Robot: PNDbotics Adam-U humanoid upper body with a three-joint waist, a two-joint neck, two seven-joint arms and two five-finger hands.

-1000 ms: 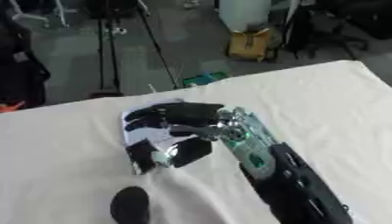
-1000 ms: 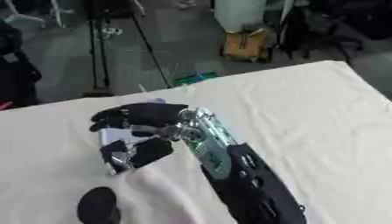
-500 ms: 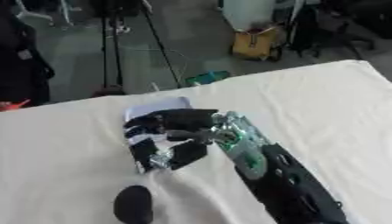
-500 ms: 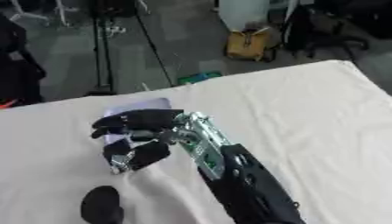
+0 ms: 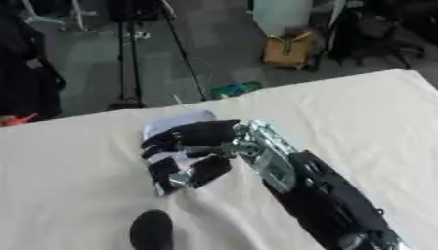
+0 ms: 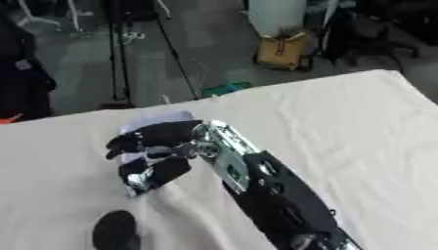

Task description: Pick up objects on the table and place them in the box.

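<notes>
Left eye view, item one: my right hand (image 5: 201, 146), black with a silver wrist, reaches in from 5 o'clock across the table (image 5: 359, 117). Its fingers (image 5: 175, 139) are curled over a flat pale lavender tray; the thumb is in the air above the tray's lower half, and the hand is not clamped on it. The tray is resting on the cloth.

Item two: the tray sits left of the table's centre, near the far edge (image 5: 282, 88), which runs from 9 o'clock up toward 2 o'clock.

Item three: a dark rounded object (image 5: 152, 229) lies at 7 o'clock of the hand, apart from the tray, close to the near border of the view.

Item four: open cloth at 3 o'clock of my forearm (image 5: 321, 190) and at 9 o'clock of the tray.

My left hand shows in neither view.
</notes>
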